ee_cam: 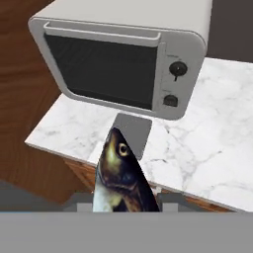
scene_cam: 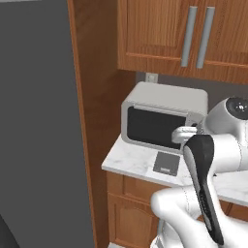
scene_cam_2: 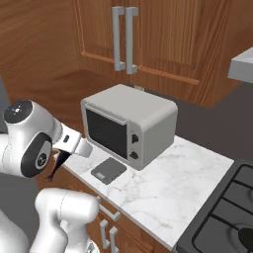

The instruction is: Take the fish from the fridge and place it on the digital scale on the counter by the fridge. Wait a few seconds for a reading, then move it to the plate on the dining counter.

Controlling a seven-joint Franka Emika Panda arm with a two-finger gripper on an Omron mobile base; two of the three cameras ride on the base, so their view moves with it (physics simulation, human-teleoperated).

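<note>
Fish (ee_cam: 121,175) was clenched in the pincer (ee_cam: 123,200), long axis pointing ahead, off the counter's (ee_cam: 207,133) front edge. Digital scale (ee_cam: 132,133) lay straight beyond its head, before the microwave (ee_cam: 123,54).

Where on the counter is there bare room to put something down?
The marble counter is bare between the microwave and the stove, a wide patch. Left of the scale only a narrow strip reaches the edge. It is crowded where the scale lies close before the microwave.
</note>
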